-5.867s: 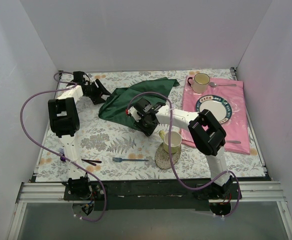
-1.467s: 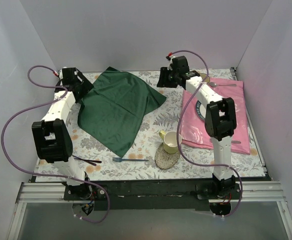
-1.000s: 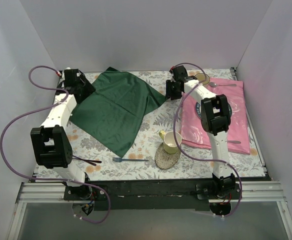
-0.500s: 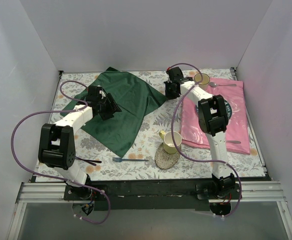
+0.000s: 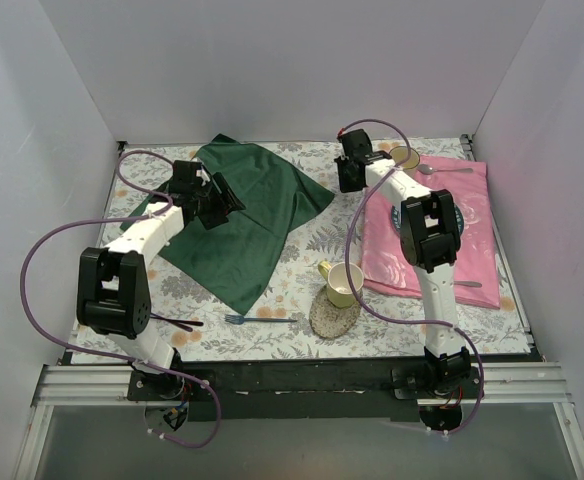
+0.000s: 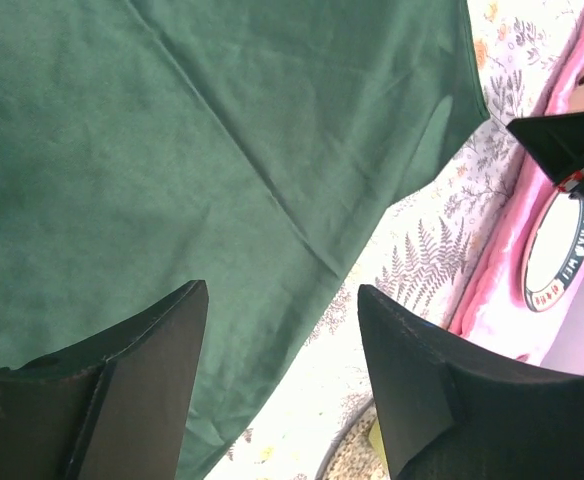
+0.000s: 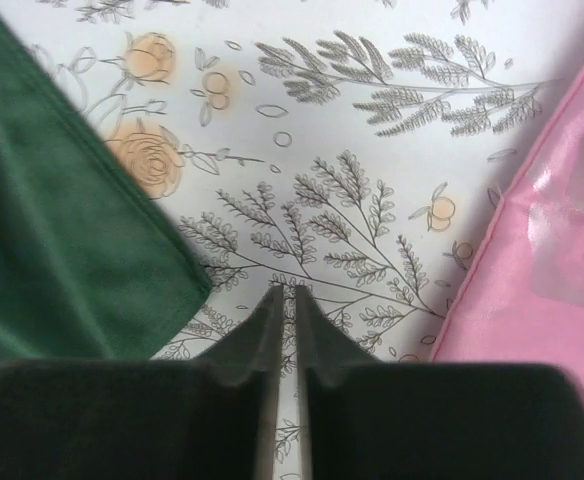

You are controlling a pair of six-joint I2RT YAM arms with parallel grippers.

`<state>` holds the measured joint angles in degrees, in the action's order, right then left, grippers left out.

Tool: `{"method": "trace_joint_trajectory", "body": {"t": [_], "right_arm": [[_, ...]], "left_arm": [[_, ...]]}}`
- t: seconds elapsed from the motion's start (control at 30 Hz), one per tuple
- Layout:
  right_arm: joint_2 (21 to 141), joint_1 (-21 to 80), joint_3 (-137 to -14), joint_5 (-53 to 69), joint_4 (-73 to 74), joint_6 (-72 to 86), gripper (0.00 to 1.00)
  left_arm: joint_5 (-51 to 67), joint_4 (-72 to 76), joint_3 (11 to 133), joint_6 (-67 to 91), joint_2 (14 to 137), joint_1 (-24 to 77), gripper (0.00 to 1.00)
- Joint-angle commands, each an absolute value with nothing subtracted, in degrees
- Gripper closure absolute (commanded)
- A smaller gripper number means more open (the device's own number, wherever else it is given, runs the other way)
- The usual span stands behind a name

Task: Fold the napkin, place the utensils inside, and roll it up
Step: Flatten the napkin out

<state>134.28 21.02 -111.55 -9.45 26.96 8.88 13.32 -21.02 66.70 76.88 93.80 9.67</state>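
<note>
Left claw [image 6: 280,300] gaping above napkin [image 5: 242,215], fork [image 5: 260,319] lying crosswise, tines left

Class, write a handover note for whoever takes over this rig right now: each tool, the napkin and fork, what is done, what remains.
Left tool: open, empty, above the napkin.
Right tool: shut, empty, between the napkin's corner and the pink cloth.
Fork: near the table's front edge, apart from the napkin.
Done: napkin spread flat.
To do: fold, add fork, roll.
</note>
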Motion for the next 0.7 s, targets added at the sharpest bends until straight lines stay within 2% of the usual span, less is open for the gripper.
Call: {"method": "trace_joint_trajectory", "body": {"t": [0.0, 0.07, 0.23, 0.5, 0.67], "right_arm": [[129.63, 20.66, -111.45, -2.21, 22.77, 9.31, 0.55], [130.69, 20.65, -111.88, -0.36, 22.41, 10.72, 0.48], [132.19, 20.74, -109.88, 3.25, 21.63, 11.34, 0.48], [132.09, 21.09, -106.0, 2.11, 19.07, 10.46, 0.6], [133.86, 21.88, -108.01, 0.53, 20.21, 9.76, 0.68]], "left_arm": [[17.83, -21.71, 67.5, 76.11, 93.77, 9.93, 0.36], [20.04, -20.49, 65.75, 76.99, 94.22, 10.19, 0.36], [20.04, -18.02, 62.67, 78.84, 90.88, 11.25, 0.37], [16.0, -20.12, 66.43, 76.2, 85.52, 11.51, 0.2], [15.38, -21.18, 67.59, 75.85, 83.59, 11.51, 0.19]]}}
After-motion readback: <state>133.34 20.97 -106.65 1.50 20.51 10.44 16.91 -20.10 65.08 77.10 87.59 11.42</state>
